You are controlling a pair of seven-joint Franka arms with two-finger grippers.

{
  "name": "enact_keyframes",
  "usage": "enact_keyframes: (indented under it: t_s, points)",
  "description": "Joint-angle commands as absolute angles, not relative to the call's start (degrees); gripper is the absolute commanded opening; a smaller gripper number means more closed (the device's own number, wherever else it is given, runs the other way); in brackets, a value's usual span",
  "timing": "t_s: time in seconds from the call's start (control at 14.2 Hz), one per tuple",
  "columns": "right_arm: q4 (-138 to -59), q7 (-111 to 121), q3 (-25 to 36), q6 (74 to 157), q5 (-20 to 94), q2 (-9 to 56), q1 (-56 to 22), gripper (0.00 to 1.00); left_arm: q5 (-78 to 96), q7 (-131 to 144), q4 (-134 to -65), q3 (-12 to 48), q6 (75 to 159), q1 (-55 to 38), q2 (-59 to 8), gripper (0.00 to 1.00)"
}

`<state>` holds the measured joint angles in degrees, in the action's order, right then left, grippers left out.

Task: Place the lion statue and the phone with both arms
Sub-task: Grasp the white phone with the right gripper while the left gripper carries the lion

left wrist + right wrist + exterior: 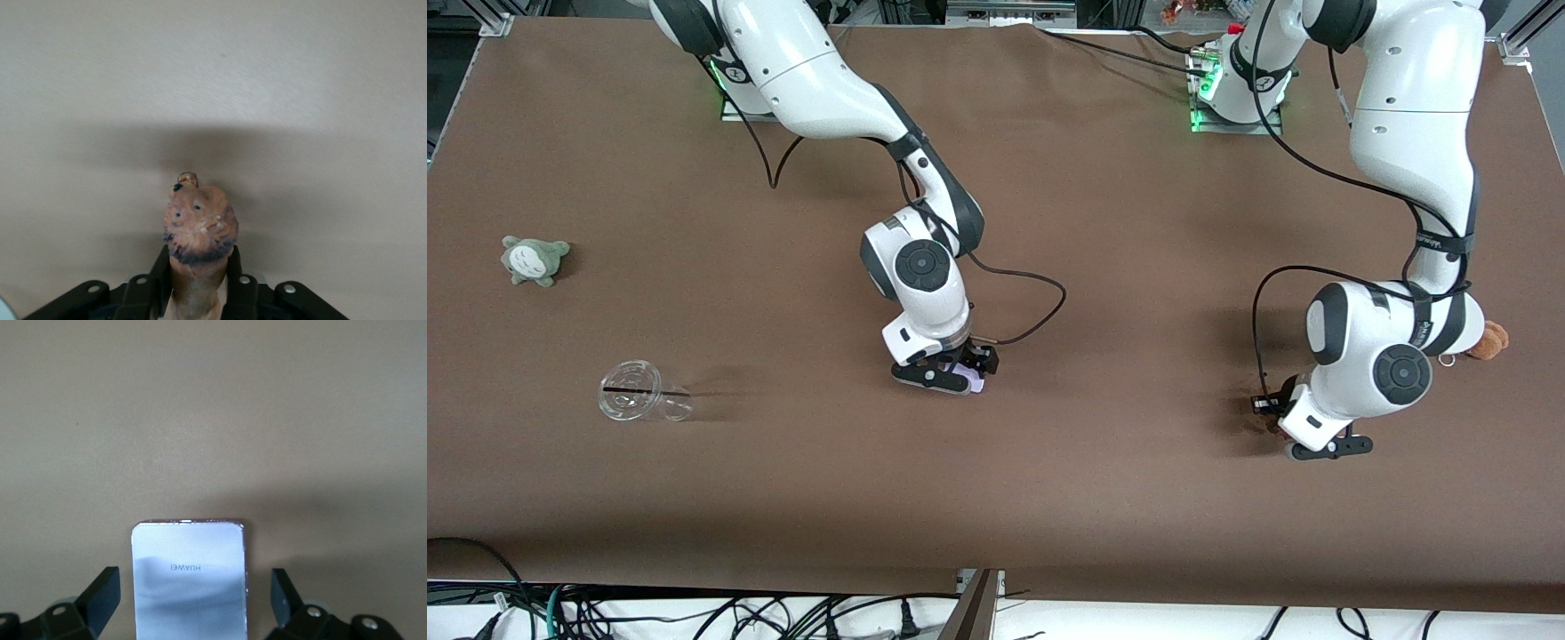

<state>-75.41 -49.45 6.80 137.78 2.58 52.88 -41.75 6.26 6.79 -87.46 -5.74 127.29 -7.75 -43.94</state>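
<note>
Between the left gripper's (198,293) closed fingers sits the lion statue (199,230), low over the brown table (1103,498) at about four o'clock. Near the middle, the right gripper (193,603) stands wide open around the phone (189,577), which we think lies flat. We judge the phone about to be picked up; next the lion needs a soft drop. Cables trail off the table's near edge.

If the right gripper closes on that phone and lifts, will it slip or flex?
The phone looks like a stiff flat slab, so flexing seems unlikely. Its glossy, reflective face suggests it may be slippery, and the open right gripper would meet only its thin edges. It probably won't roll, lying flat on the table.
</note>
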Motion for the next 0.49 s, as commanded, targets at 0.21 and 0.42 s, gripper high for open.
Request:
enact_keyframes:
  t_s: [0.21, 0.42]
  points:
    - [-73.48, -51.68, 7.38, 139.74, 2.55, 55.72, -43.42, 1.0, 6.42, 6.59, -89.03, -6.15, 127.88, -8.09, -42.8, 0.0]
    - [-73.48, -51.5, 7.38, 139.75, 2.37, 56.07, -43.42, 1.0, 3.79, 6.68, -88.33, -6.07, 128.06, -8.17, -43.15, 0.0]
